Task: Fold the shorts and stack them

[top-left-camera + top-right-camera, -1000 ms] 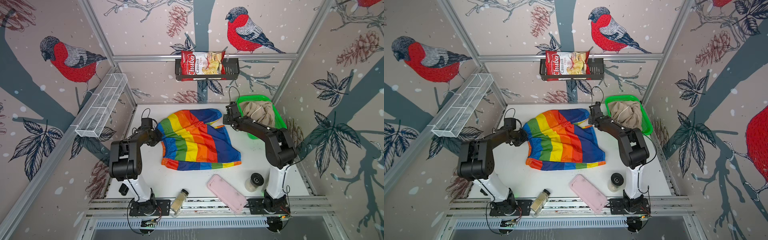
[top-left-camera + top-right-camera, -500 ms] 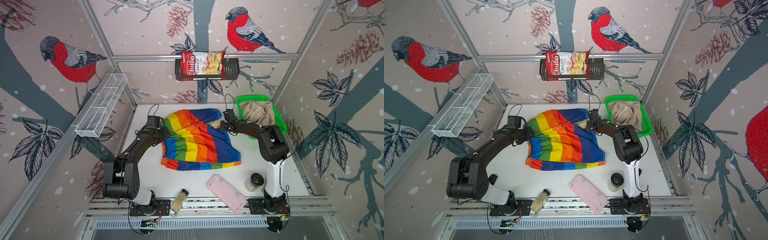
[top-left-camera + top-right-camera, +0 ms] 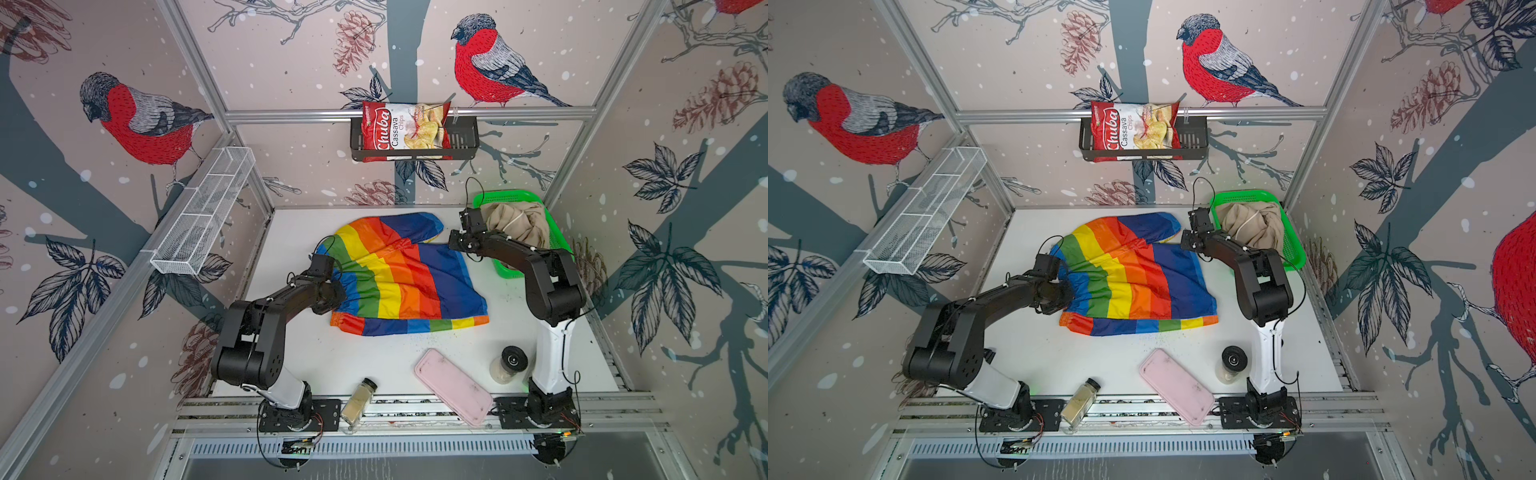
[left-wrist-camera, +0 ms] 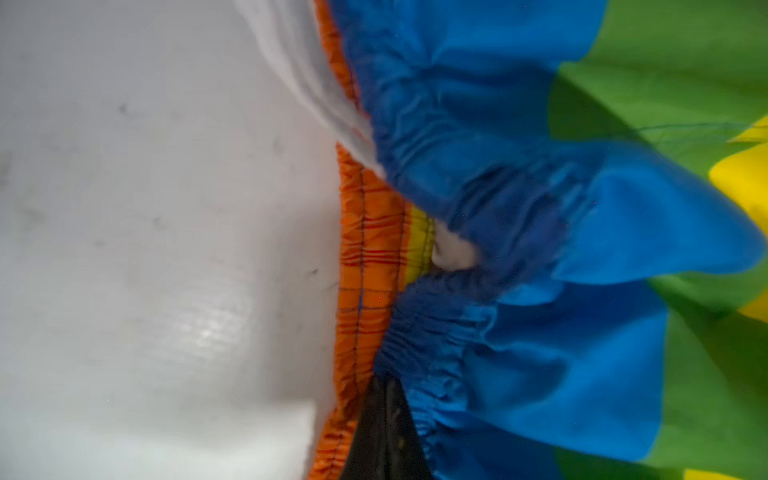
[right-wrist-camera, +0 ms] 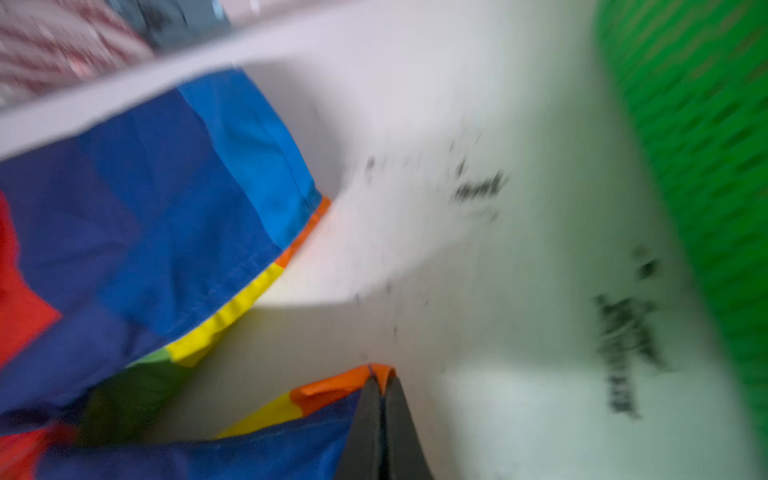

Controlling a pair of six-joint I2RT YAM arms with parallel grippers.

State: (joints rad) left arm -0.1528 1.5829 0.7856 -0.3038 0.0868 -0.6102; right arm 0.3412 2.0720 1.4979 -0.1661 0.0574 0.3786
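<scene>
Since a fold likely needs both ends lifted, left jaws clamp the rainbow shorts' (image 3: 399, 278) waistband (image 4: 365, 249), right jaws an orange hem corner (image 5: 374, 372). Shorts lie spread on counter (image 3: 374, 361) between the jaws; beige shorts (image 3: 519, 224) bunched in green basket (image 3: 505, 195) beside right jaws.

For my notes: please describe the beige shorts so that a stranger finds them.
At the far right corner of the white table stands a green mesh basket. The beige shorts lie crumpled inside it, plain, unlike the rainbow shorts spread on the table.
</scene>
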